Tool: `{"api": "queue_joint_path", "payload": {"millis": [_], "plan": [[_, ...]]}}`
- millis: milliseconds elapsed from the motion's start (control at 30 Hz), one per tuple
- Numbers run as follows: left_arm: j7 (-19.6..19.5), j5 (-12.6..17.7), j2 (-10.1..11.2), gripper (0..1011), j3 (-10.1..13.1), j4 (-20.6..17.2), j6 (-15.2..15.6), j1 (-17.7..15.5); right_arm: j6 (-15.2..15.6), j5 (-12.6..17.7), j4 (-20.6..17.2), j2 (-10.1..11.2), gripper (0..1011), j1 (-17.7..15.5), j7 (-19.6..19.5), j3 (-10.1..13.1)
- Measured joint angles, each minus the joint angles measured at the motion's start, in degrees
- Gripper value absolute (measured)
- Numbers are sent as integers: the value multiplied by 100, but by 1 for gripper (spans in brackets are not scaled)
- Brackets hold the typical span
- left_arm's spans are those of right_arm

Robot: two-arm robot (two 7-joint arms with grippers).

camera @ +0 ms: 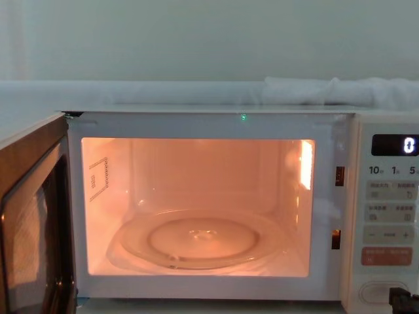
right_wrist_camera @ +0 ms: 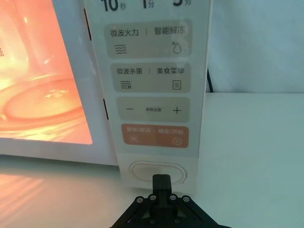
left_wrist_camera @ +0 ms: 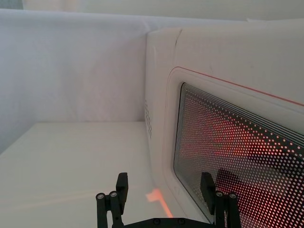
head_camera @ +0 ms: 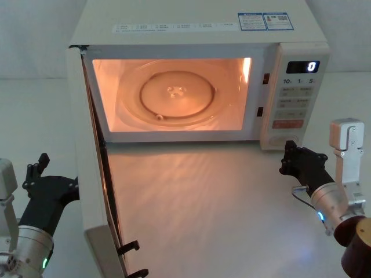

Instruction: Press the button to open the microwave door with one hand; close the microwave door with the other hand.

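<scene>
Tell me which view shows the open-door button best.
The right wrist view: the button faces the camera whole, with the right gripper just before it. The head view shows it small and half behind that gripper. The chest view shows it near the frame's lower edge, its right end behind the gripper. The left wrist view faces the microwave door.

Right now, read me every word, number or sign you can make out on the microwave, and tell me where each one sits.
"0": display at the control panel's top.
"10", "1", "5": time keys under the display.
"微波火力 | 智能解冻": upper beige key.
"微波杀菌 | 美食菜单": second beige key.
"−" and "+": third beige key.
"暂停/取消 | 确定/开始": orange key.
Blue stickers on the microwave's top: unreadable.
</scene>
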Motion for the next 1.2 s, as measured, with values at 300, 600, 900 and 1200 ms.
{"api": "queue_joint_path", "payload": {"millis": [300, 600, 900, 1200], "plan": [[0, 0, 0, 1001, 0, 0, 0, 0, 147, 57, -664, 168, 0, -416, 25, 111], [0, 0, 0, 1001, 0, 0, 0, 0, 320, 174, -1500, 443, 0, -932, 83, 396], [0, 0, 0, 1001, 0, 0, 0, 0, 337, 469, -1971, 805, 0, -1316, 377, 731], [0, 0, 0, 1001, 0, 0, 0, 0, 226, 660, -1995, 957, 0, -1374, 476, 803]]}}
